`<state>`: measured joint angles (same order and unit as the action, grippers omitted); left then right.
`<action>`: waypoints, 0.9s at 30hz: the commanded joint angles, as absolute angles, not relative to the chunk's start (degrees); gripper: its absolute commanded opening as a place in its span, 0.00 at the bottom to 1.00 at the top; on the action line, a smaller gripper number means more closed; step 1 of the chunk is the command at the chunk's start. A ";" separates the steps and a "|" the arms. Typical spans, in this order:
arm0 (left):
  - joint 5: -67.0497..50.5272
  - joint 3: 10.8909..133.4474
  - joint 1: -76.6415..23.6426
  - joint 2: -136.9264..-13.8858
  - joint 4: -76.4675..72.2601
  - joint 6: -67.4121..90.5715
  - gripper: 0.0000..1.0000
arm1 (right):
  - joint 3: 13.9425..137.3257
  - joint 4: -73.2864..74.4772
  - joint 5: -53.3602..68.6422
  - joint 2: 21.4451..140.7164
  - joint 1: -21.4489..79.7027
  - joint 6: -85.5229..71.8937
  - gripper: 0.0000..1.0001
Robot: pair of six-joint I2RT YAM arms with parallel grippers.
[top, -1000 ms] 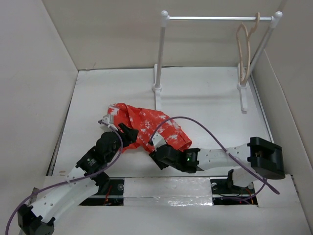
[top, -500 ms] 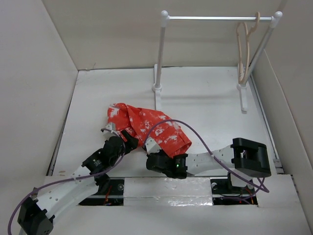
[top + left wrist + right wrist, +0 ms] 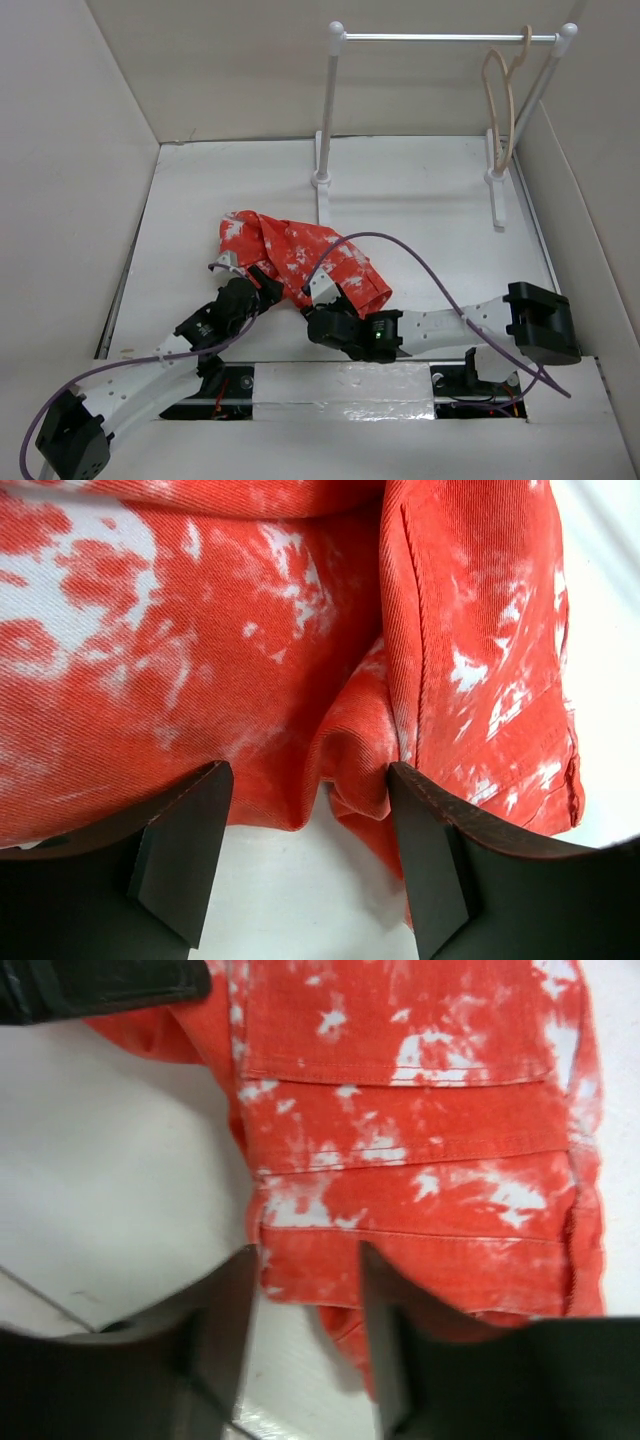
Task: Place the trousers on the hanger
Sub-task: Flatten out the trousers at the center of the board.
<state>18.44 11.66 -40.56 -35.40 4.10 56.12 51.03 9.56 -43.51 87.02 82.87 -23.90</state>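
Note:
The red-orange trousers (image 3: 300,255) with white blotches lie crumpled on the white table, near its front middle. My left gripper (image 3: 262,283) is open at their near left edge; in the left wrist view the cloth (image 3: 300,650) bunches between and beyond my open fingertips (image 3: 190,850). My right gripper (image 3: 322,300) is open at the near right edge; in the right wrist view a seamed edge of the trousers (image 3: 420,1170) lies between the jaws. The pale beige hanger (image 3: 500,95) hangs by its hook from the rack's bar at the far right.
The white-posted rack (image 3: 330,110) with a metal bar (image 3: 440,38) stands at the back of the table. White walls close in the left, right and back. A purple cable (image 3: 420,265) arcs over the right arm.
Both arms have shifted a little along the near edge of the trousers; the right arm drew back left, then out again. The trousers have barely moved.

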 commanded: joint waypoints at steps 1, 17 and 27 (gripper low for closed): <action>19.60 11.16 -40.87 -34.98 2.37 56.78 0.60 | 50.19 7.65 -40.88 86.74 84.19 -24.87 0.57; 20.74 10.37 -40.87 -33.83 1.94 56.61 0.47 | 50.18 3.77 -43.94 94.84 83.67 -27.69 0.14; 21.18 11.34 -40.87 -35.68 -3.07 55.90 0.00 | 48.87 11.15 -49.04 78.59 83.06 -28.56 0.00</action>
<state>20.03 10.20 -40.56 -35.48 0.14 56.69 48.25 9.45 -43.13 82.91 83.66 -27.07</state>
